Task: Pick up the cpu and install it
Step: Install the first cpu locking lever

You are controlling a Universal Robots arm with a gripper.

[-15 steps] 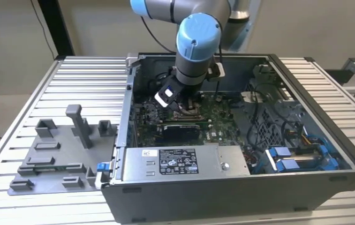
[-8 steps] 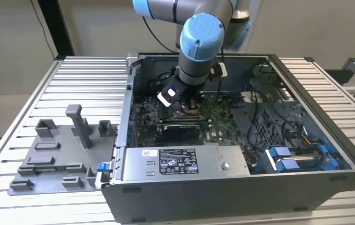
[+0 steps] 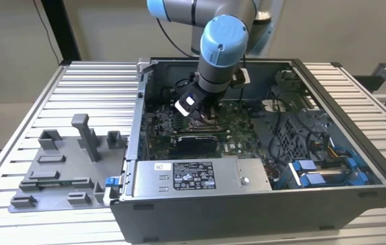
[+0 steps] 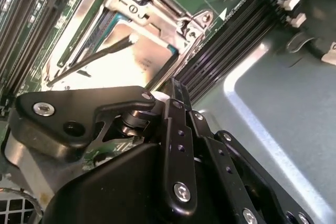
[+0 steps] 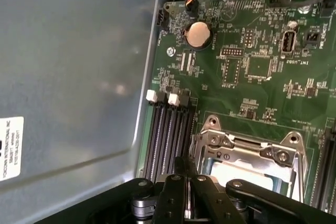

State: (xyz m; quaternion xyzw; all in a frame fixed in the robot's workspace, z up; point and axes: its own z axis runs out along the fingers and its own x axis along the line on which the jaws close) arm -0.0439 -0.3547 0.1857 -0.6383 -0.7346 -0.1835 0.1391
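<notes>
Second wrist view: my gripper (image 4: 176,90) hangs directly over the socket frame (image 4: 157,9), fingers drawn together, holding nothing. The cpu (image 4: 131,64), pale and glaring, lies within the frame on the motherboard (image 5: 252,66). My judgement: seating needs the chip flat and square to the frame, without side load. The exterior view places my arm (image 3: 223,46) inside the computer case (image 3: 342,168), with the grey fixture blocks (image 3: 63,168) outside, which neither wrist view discloses.

Pale shiny metal cpu (image 4: 123,64); matt black end effector (image 4: 173,103)
</notes>
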